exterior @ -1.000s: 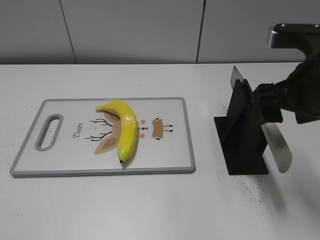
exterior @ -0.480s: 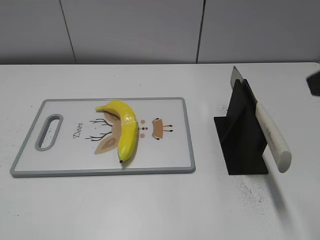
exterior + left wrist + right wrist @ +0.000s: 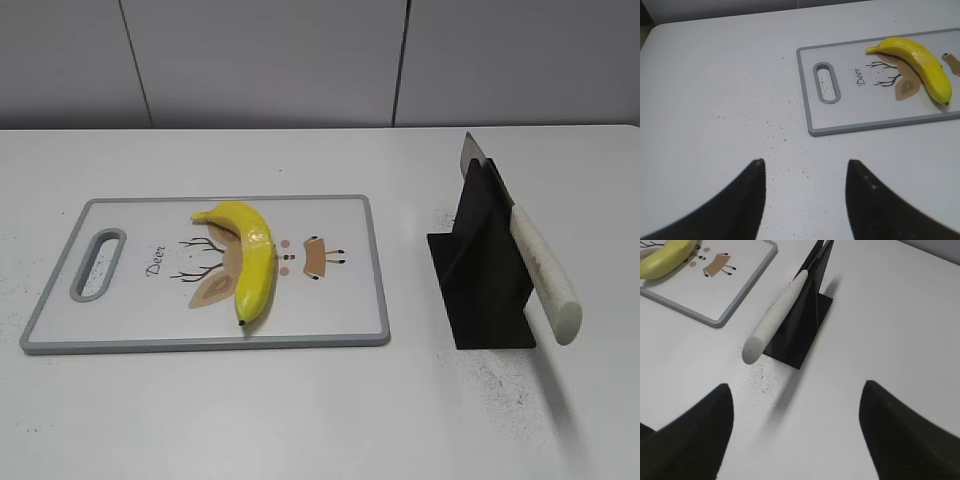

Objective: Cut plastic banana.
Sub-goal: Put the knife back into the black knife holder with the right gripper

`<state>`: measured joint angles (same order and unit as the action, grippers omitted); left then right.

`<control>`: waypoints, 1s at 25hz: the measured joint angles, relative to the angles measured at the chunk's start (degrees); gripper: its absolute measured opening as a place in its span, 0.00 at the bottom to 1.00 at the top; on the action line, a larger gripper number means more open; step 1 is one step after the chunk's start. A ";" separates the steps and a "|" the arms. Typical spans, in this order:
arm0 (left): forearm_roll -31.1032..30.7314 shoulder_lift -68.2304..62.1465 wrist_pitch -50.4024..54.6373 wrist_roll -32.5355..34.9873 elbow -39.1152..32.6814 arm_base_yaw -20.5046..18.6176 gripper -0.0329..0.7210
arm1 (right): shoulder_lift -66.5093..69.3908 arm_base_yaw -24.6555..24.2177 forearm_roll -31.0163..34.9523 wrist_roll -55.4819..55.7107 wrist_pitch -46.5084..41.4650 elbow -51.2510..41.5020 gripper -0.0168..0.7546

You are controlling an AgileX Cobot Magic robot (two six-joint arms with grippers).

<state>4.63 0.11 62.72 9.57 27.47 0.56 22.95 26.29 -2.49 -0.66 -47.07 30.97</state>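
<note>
A yellow plastic banana (image 3: 248, 258) lies whole on a white cutting board (image 3: 340, 310) with a grey rim and a deer drawing. It also shows in the left wrist view (image 3: 917, 64) and partly in the right wrist view (image 3: 665, 257). A knife with a white handle (image 3: 545, 275) rests tilted in a black stand (image 3: 482, 270); both show in the right wrist view, the handle (image 3: 775, 317) above the stand (image 3: 802, 327). My left gripper (image 3: 805, 162) is open and empty over bare table, left of the board. My right gripper (image 3: 797, 387) is open and empty, near the handle's end. Neither gripper shows in the exterior view.
The board has a handle slot (image 3: 98, 263) at its left end. Dark specks (image 3: 500, 385) dot the white table near the stand and left of the board (image 3: 775, 132). A grey wall runs behind the table.
My right arm has pulled back from the knife and left the exterior view to the right. The knife stays in the stand. The banana and board have not moved.
</note>
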 joint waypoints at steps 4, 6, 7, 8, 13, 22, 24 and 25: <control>0.00 -0.14 0.00 0.00 0.00 0.00 0.69 | -7.27 0.00 0.31 -0.13 -0.59 -2.10 0.79; 0.00 -0.25 0.00 0.00 0.00 0.00 0.69 | -9.83 0.00 0.81 -0.19 -0.66 -2.13 0.79; 0.00 -0.25 0.00 0.00 0.00 0.00 0.69 | -10.65 0.00 1.18 -0.19 -1.05 -2.13 0.79; 0.00 -0.25 0.00 0.00 0.00 0.00 0.69 | -11.47 0.00 1.59 -0.19 -1.56 -2.04 0.79; 0.00 -0.27 0.00 0.00 0.00 0.00 0.69 | -13.34 0.00 2.49 -0.19 -7.92 -0.94 0.79; 0.00 -0.27 0.00 0.00 0.00 0.00 0.69 | -14.04 0.00 2.09 -0.26 -12.44 -2.15 0.77; 0.00 -0.27 0.00 0.00 0.00 0.00 0.69 | -15.00 0.00 2.09 -0.26 -12.44 -2.15 0.77; 0.00 -0.27 0.00 0.00 0.00 0.00 0.69 | -15.64 0.00 2.09 -0.26 -12.44 -2.15 0.77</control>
<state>4.63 -0.16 62.72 9.57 27.47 0.56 7.30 26.29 -0.40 -0.92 -59.51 28.82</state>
